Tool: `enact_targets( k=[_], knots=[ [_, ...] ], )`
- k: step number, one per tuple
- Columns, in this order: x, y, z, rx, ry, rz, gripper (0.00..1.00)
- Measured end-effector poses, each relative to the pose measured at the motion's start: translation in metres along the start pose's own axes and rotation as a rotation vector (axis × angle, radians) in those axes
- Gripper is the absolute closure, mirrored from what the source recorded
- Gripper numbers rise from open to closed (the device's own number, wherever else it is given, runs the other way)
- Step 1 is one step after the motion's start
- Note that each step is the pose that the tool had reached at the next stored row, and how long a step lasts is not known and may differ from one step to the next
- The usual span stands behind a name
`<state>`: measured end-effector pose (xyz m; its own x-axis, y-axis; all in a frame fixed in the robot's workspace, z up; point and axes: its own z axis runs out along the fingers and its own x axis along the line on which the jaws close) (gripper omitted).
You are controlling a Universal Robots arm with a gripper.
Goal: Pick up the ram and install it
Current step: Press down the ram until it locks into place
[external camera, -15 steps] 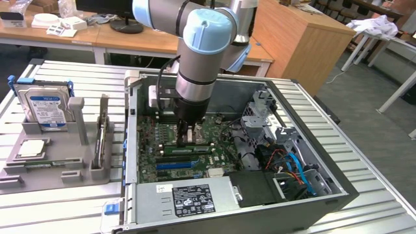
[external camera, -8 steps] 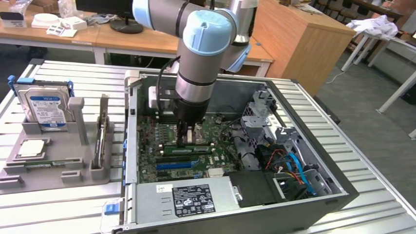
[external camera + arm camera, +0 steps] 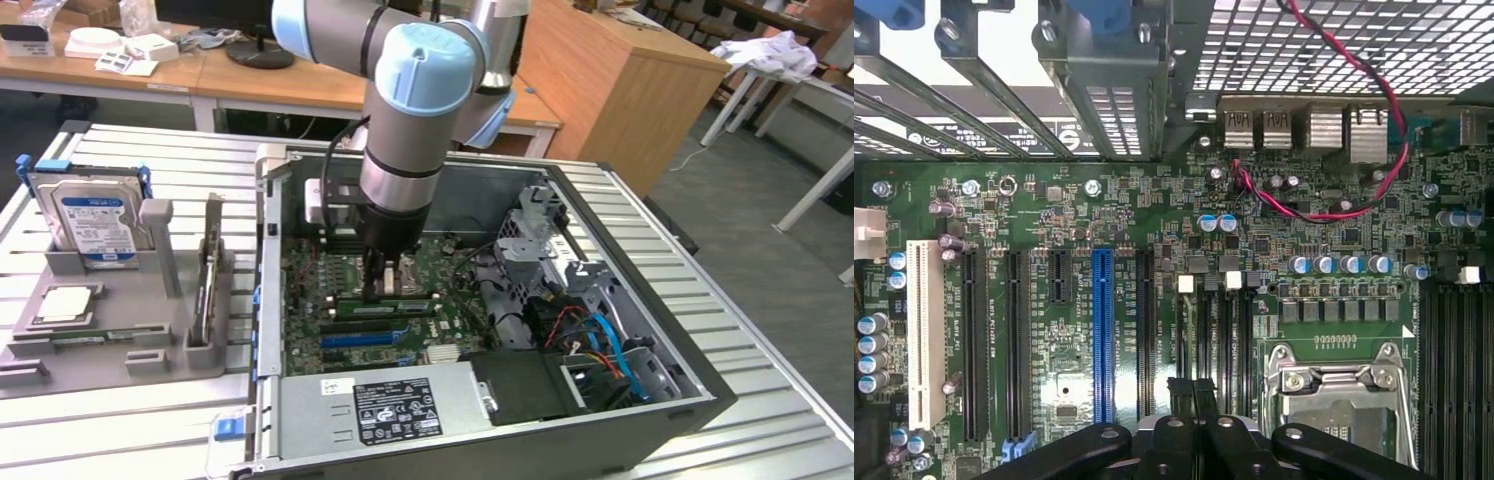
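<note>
The ram [image 3: 400,306], a long thin green circuit-board stick, is inside the open grey computer case [image 3: 641,425]. In the exterior view it stands on edge along the green motherboard [image 3: 461,275], lined up with the slots. It sits directly under the tips of my pincer [image 3: 380,285], touching them or very nearly so.

My pincer is drawn fully together, with no gap between the fingers. I cannot tell whether the tips pinch the stick's top edge or only bear down on it.

From my wrist I look straight down past the closed pincer [image 3: 1192,395] at the row of black memory slots [image 3: 1224,330]. The blue expansion slot [image 3: 1102,330] is on one side of them and the silver processor socket [image 3: 1339,385] on the other. The stick's top edge shows in one of the slots I can see ahead of my fingers.

As I judge it, the pick-up is done and the ram is off the grey holder tray [image 3: 120,310]. That tray sits on the ribbed metal tabletop [image 3: 120,430] at the exterior view's left. The silver blue-labelled hard drive [image 3: 94,215] stands on the tray, well apart from me.

The install looks to be in progress. I can't confirm that the stick is pressed home or that the slot latches are closed.
</note>
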<state>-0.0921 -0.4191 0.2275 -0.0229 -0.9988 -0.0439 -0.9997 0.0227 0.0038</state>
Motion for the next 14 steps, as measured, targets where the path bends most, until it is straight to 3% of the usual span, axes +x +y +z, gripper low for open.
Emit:
enact_targets(
  k=[14],
  knots=[
    [0.0001,0.0,0.0018,-0.0001,0.0003,0.0,0.89]
  ],
)
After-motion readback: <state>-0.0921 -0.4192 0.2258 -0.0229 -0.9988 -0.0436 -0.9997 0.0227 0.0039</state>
